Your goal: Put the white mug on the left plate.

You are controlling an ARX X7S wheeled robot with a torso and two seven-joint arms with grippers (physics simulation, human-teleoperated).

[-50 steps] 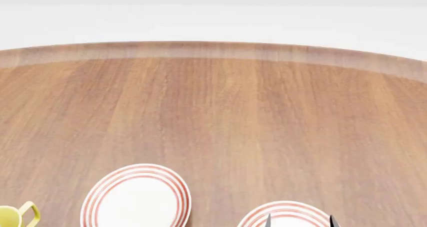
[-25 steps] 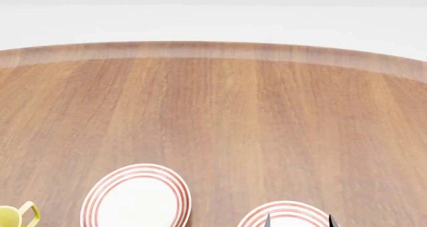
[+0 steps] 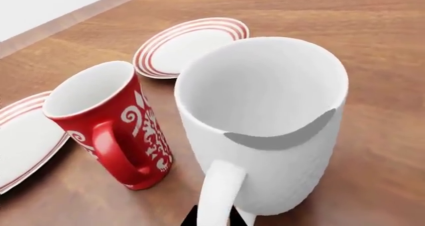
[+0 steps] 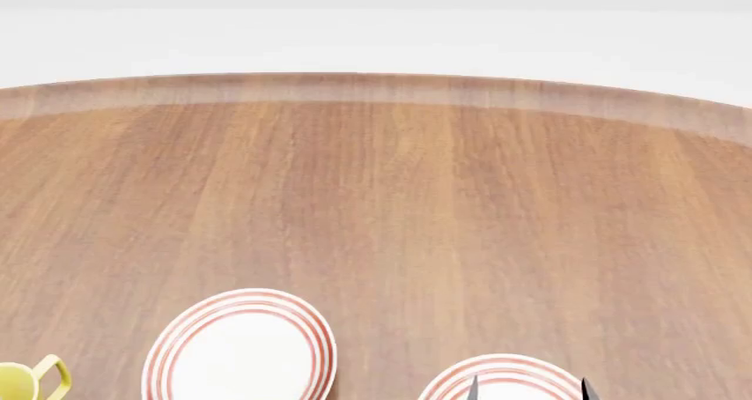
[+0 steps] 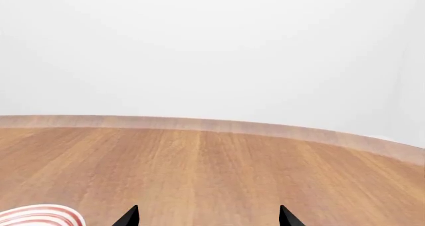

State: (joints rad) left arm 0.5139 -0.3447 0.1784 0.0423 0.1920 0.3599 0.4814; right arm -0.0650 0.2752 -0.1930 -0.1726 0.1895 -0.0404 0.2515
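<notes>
Left wrist view shows the white mug (image 3: 265, 131) upright on the wooden table (image 3: 371, 61), its handle facing the camera with the left gripper (image 3: 211, 220) at it; only dark fingertip slivers on either side of the handle show, so whether the jaws clamp it I cannot tell. Just beside the white mug stands a red patterned mug (image 3: 113, 121). Beyond the white mug lies one ringed plate (image 3: 189, 47); another plate (image 3: 23, 141) lies beside the red mug. Which of these is the left plate (image 4: 241, 347) I cannot tell. Right gripper (image 5: 208, 217) hovers with jaws apart, holding nothing, over the right plate (image 4: 499, 381). A yellow mug (image 4: 30, 382) sits near the left plate.
</notes>
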